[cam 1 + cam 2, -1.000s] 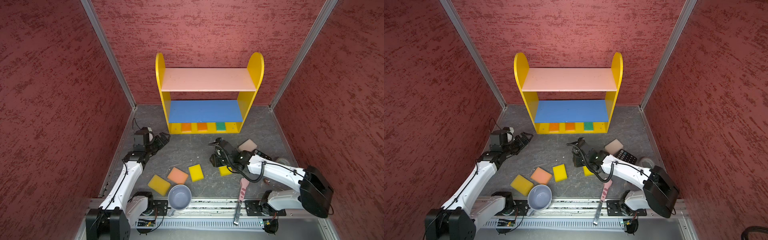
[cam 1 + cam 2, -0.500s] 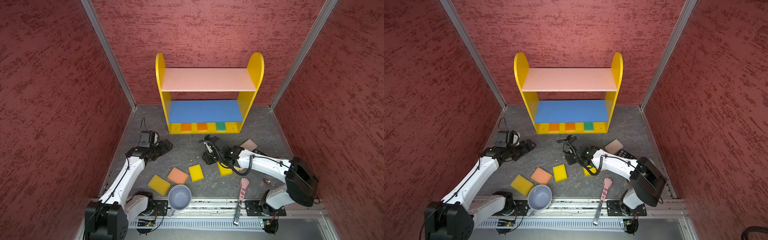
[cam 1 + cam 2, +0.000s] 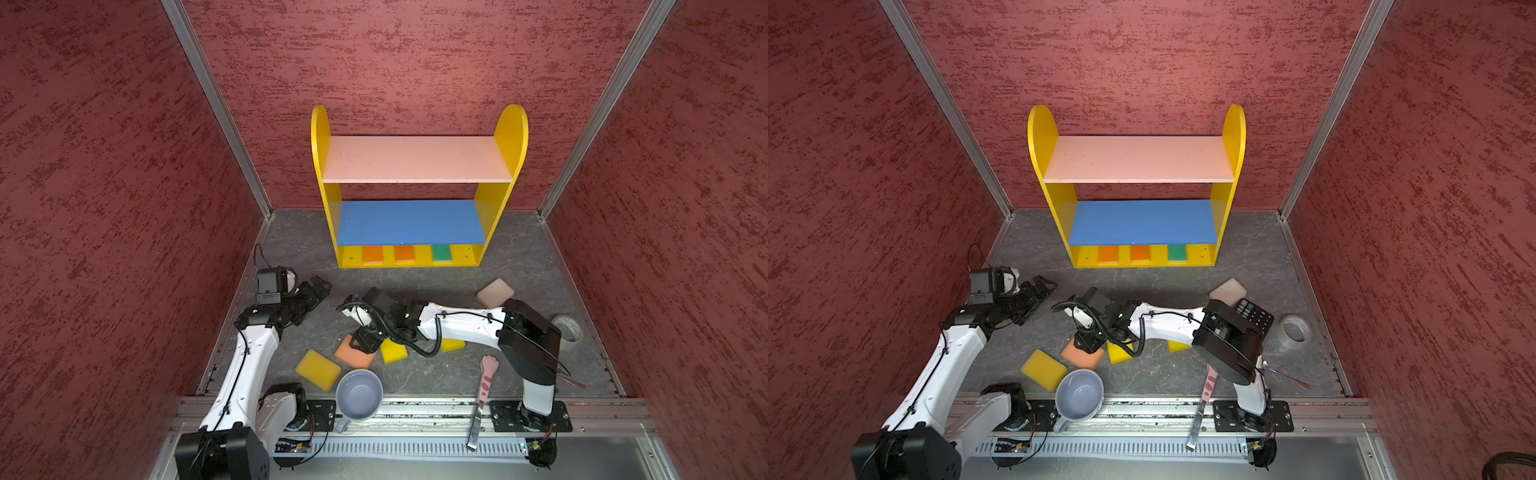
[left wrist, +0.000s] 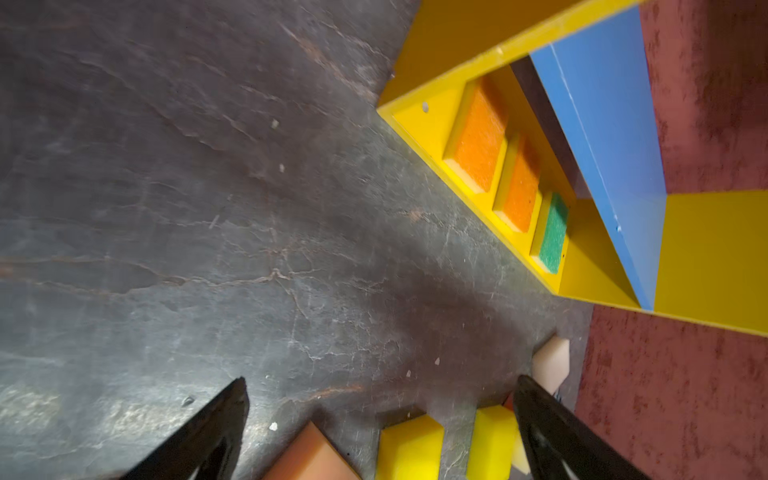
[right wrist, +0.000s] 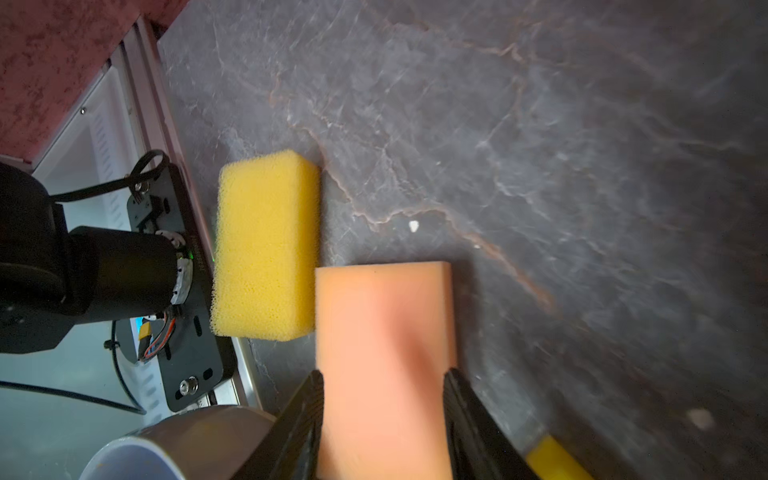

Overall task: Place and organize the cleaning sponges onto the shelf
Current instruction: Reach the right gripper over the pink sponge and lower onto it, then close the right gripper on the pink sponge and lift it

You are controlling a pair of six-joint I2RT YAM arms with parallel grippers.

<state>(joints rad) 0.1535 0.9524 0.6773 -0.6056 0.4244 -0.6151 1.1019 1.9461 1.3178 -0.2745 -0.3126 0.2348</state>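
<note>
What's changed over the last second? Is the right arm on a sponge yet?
The right tool swung left and toward the front edge, and is now part open above the peach sponge, which still lies where it was. The left tool hardly moved and is open and empty. The mug and the shelf with its three sponges stayed put.

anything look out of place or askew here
The grey-blue mug and the cat-paw tool both stick out over the front metal rail; neither is a sponge.
</note>
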